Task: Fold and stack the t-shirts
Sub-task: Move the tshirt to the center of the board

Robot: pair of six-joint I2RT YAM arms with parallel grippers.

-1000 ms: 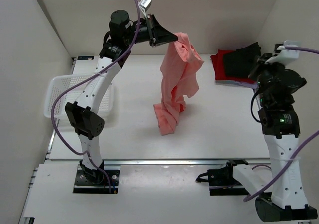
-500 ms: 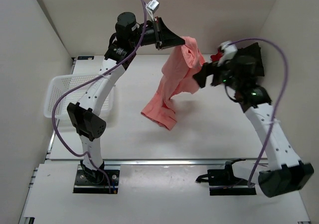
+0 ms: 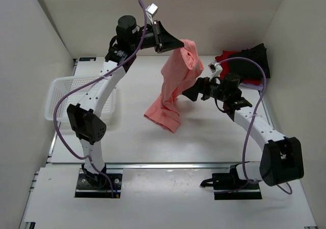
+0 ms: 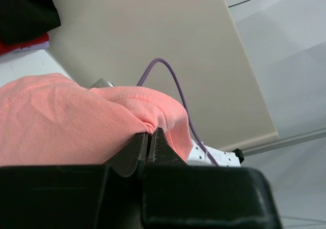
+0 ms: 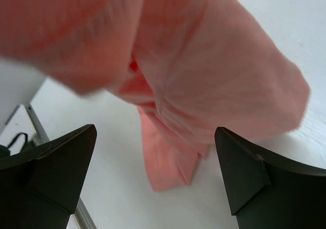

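desk, white (image 3: 127,137) | large salmon-pink cloth t-shirt (image 3: 175,81): hangs bunched at centre, lower end by desk | folded red-and-black shirts (image 3: 244,63): 2 o'clock | left gripper (image 3: 181,43): fingers pinching pink shirt's top, 12 o'clock | right gripper (image 5: 155,131): fingers spread, empty, beside the cloth | step: probably unfurling; next needs a second edge grasped | writing: none legible

White table (image 3: 127,137) with a basket and a shirt pile

A white lattice basket (image 3: 57,94) sits at the left edge. In the far right corner lies a folded red t-shirt (image 3: 224,57) with a black t-shirt (image 3: 253,54) on top. The salmon-pink t-shirt (image 3: 175,81) hangs over the middle; whether its lower end touches the surface is unclear.
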